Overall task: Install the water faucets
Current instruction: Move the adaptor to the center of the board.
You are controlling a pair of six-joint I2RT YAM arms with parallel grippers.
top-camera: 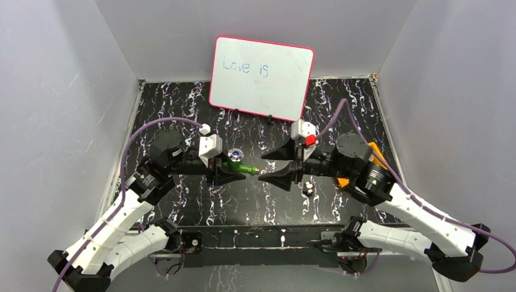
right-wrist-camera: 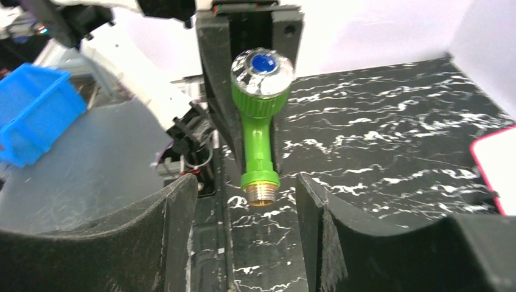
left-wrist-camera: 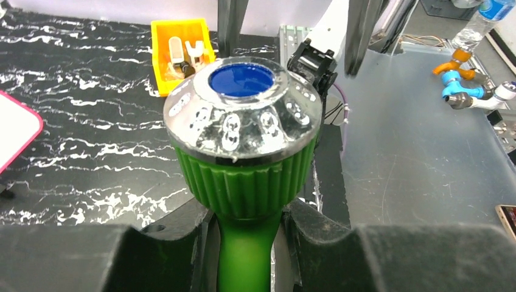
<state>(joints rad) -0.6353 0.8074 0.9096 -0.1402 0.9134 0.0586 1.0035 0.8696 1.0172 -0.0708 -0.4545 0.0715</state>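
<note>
The water faucet (top-camera: 240, 167) is a green tap with a blue-and-silver knob (left-wrist-camera: 243, 103). It is held level above the black marbled table, its threaded metal end (right-wrist-camera: 261, 194) pointing right. My left gripper (left-wrist-camera: 243, 243) is shut on the faucet's green neck just below the knob. My right gripper (right-wrist-camera: 246, 198) faces it from the right, open. Its fingers (right-wrist-camera: 176, 213) stand on either side of the threaded end without touching it. In the top view the right gripper (top-camera: 263, 168) sits just at the tip of the thread.
A whiteboard (top-camera: 261, 76) reading "Love is" leans at the back of the table. An orange tray (left-wrist-camera: 181, 52) with metal pieces lies behind the right arm. A small loose part (top-camera: 309, 190) rests on the table under the right wrist. Grey walls close in both sides.
</note>
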